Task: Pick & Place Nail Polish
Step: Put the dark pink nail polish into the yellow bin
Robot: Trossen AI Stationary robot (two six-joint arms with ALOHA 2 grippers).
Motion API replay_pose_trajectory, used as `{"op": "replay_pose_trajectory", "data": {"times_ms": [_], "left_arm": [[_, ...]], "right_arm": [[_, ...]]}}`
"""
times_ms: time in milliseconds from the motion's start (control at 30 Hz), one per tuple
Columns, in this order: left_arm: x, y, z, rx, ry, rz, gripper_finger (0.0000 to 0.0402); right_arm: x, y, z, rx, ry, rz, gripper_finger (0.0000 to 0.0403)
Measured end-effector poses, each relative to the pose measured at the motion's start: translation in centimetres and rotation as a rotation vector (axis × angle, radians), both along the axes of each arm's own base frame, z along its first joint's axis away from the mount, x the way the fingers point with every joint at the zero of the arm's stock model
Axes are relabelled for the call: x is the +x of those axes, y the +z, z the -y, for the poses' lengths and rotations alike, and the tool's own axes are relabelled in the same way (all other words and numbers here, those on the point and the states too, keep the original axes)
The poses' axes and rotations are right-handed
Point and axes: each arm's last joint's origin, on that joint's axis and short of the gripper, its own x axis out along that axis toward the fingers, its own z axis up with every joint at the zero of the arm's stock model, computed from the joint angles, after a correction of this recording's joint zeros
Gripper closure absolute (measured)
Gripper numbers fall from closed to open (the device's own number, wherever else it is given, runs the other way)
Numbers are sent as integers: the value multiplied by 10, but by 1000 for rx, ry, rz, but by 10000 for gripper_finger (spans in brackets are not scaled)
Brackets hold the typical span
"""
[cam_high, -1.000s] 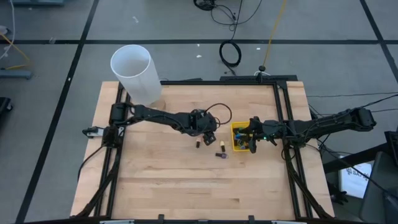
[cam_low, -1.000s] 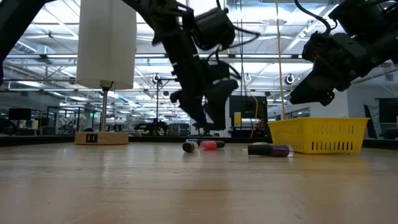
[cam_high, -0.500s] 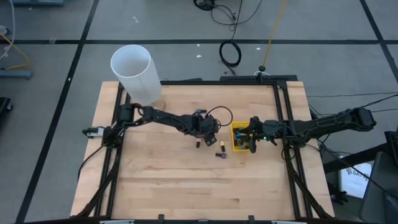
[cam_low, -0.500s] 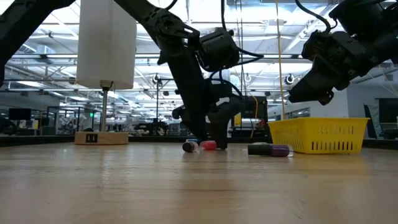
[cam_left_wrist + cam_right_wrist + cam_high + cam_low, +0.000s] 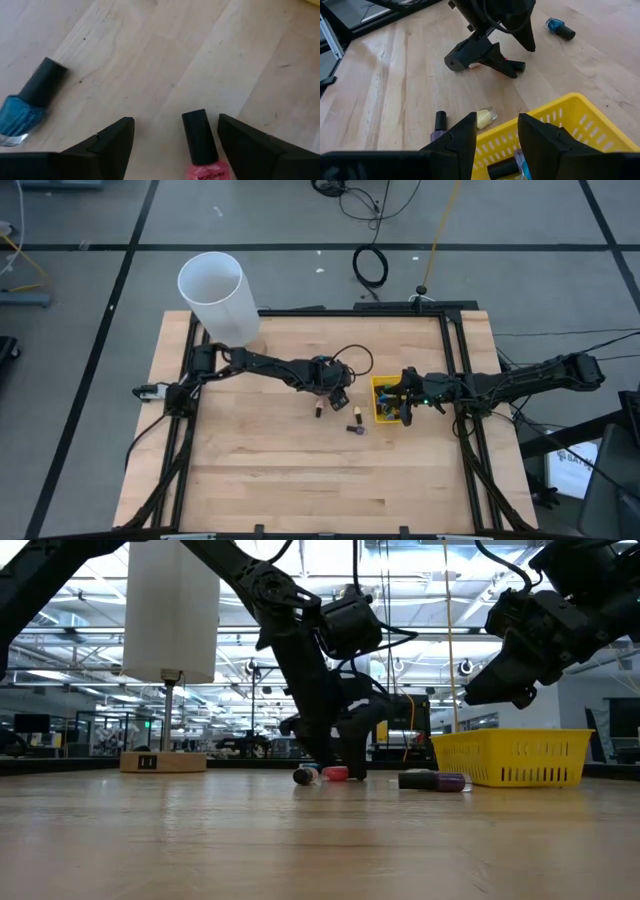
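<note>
between the left gripper's (image 5: 172, 137) parted dark fingers (image 5: 112, 145) on the pale wooden desk (image 5: 200, 60) lies a black-capped pink nail polish bottle (image 5: 200, 145), untouched.

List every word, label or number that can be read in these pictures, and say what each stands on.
Dark print on the pink nail polish bottle, lying between the left gripper's fingers: cut off at the picture's edge and too blurred to read for certain.
Teal nail polish bottle: no print shows.
Yellow bin and white cylinder: no text shows.
Nothing else is readable.
</note>
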Motion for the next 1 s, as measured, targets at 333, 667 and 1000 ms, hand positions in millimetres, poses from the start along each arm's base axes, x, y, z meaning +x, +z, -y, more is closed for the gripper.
{"op": "replay_pose_trajectory", "data": {"times_ms": [333,667,1000], "left_arm": [[0,-1,-1,-21,8,4,272],[1,8,-1,14,-53,22,366],[7,61,16,89,-195,237,366]], "right_arm": [[0,0,0,2,-1,0,273],[0,0,0,2,-1,0,273],[0,-1,0,2,-1,-6,273]]}}
